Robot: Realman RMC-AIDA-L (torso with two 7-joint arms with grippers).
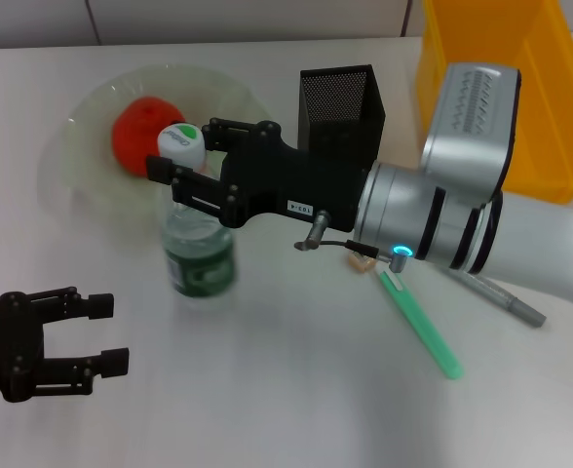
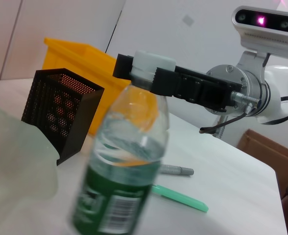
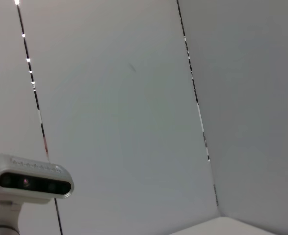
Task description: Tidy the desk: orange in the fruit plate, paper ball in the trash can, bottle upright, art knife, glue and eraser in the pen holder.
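Across the middle of the surface (image 1: 296,390), the right gripper (image 1: 184,168) is reaching sideways, its jaws clamping the white-and-green cap of the bottle (image 1: 200,249). That bottle is standing upright, long axis vertical, just in front of the fruit plate (image 1: 82,161) holding the orange (image 1: 142,132). Behind the arm are sitting the pen holder (image 1: 340,107) and the trash can (image 1: 501,88). Lower left, the left gripper (image 1: 96,336) is hovering idle, jaws spread apart.
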